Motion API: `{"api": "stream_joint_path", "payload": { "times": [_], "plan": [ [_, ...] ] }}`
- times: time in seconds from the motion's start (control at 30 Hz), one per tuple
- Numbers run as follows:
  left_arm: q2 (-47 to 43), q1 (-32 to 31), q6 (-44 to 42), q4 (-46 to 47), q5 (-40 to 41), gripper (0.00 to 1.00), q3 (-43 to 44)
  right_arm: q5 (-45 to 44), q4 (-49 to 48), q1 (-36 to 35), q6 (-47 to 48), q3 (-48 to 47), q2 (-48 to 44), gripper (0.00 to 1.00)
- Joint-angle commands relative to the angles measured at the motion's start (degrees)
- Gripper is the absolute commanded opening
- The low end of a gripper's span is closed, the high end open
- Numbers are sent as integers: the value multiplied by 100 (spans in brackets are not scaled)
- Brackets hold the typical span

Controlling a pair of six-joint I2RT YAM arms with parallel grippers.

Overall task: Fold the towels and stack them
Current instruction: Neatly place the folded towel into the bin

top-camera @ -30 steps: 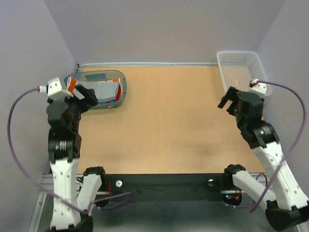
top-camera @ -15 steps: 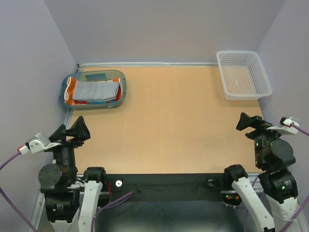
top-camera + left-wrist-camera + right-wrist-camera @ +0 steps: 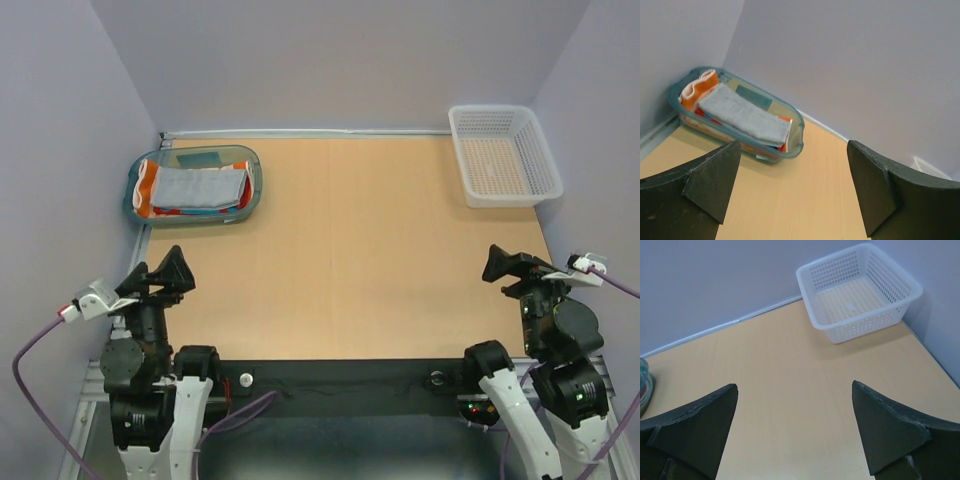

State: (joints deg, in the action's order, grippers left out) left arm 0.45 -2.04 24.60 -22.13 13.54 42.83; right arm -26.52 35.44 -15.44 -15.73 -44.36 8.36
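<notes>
Your arms have pulled back from the far corners to the near table (image 3: 350, 250) edge; left hand (image 3: 157, 272) and right hand (image 3: 515, 268) gape wide, holding nothing; towels (image 3: 195, 188) lie folded and stacked in the tray (image 3: 257, 180); the task looks finished.

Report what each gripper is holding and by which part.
Nothing is held. The left gripper and the right gripper are both open and empty, well apart from the towels, which lie in the teal tray.
</notes>
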Motion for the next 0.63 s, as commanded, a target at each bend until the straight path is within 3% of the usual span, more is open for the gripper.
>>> {"api": "stream_joint_path", "payload": {
  "times": [0.0,0.2,0.6],
  "plan": [
    [-871,-15,229,490,-71,99,-371,59,-327,-11,245,68,-264,100],
    [-871,-7,326,657,-299,99,-820,253,-424,-11,421,129,-493,100],
    [-845,-7,221,815,-501,99,-925,490,-468,-11,448,226,-344,100]
  ]
}}
